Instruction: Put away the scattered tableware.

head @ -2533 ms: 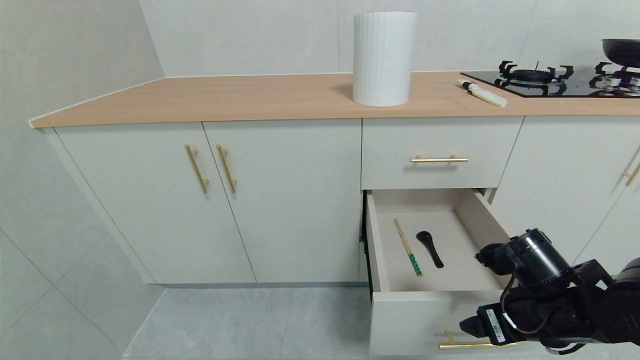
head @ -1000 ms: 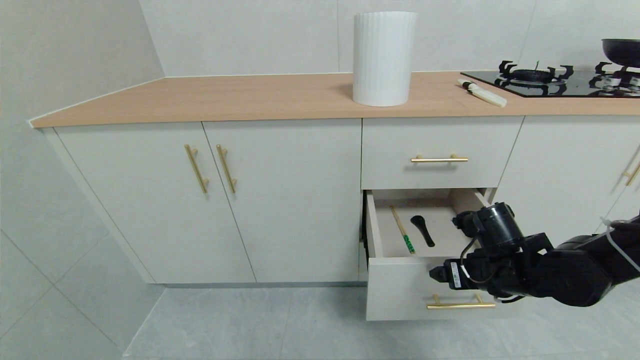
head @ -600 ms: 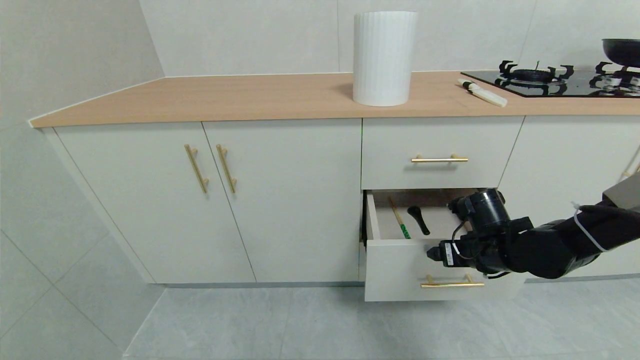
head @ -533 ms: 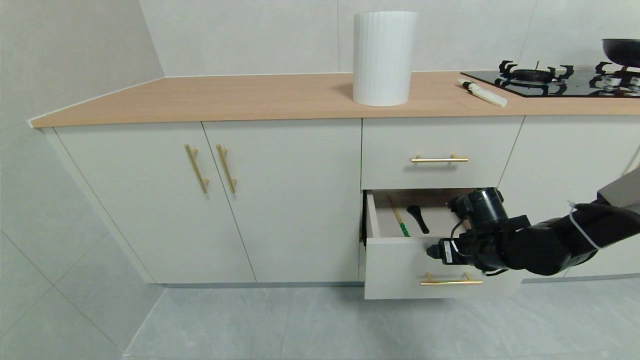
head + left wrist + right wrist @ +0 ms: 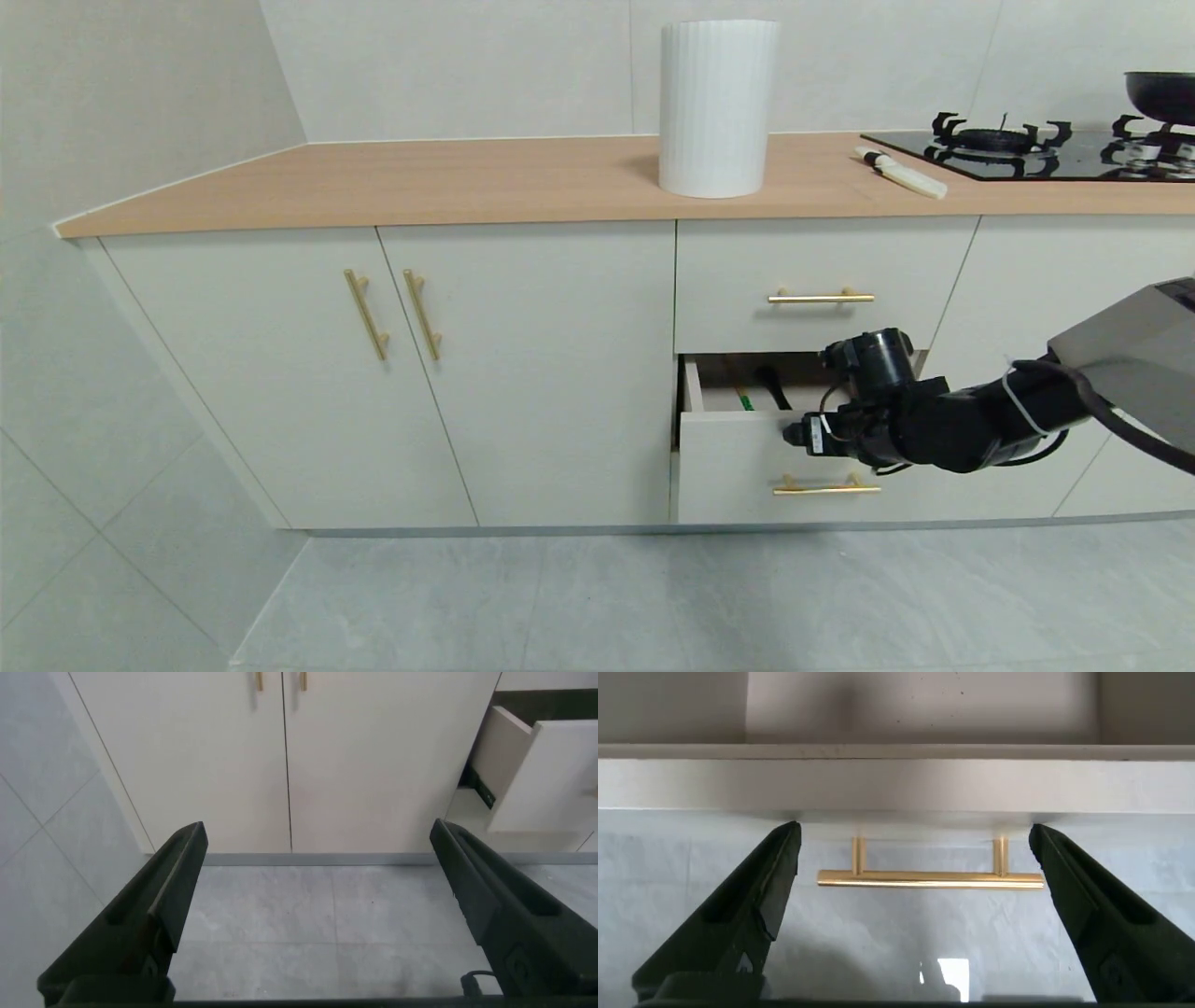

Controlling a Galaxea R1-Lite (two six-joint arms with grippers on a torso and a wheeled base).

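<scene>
While right arm [image 5: 980, 425] stretches level, hand [image 5: 794, 435] (fingers [image 5: 758, 910] spread) faces drawer front [image 5: 728, 467]

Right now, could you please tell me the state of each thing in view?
Lower drawer: slightly open.
Upper drawer: shut.
Cabinet doors: both shut.
Right gripper: open, at the lower drawer's front.
Left gripper: open, empty, above the floor.
Chopsticks: lying in the lower drawer.
Black spoon: lying in the lower drawer.
</scene>
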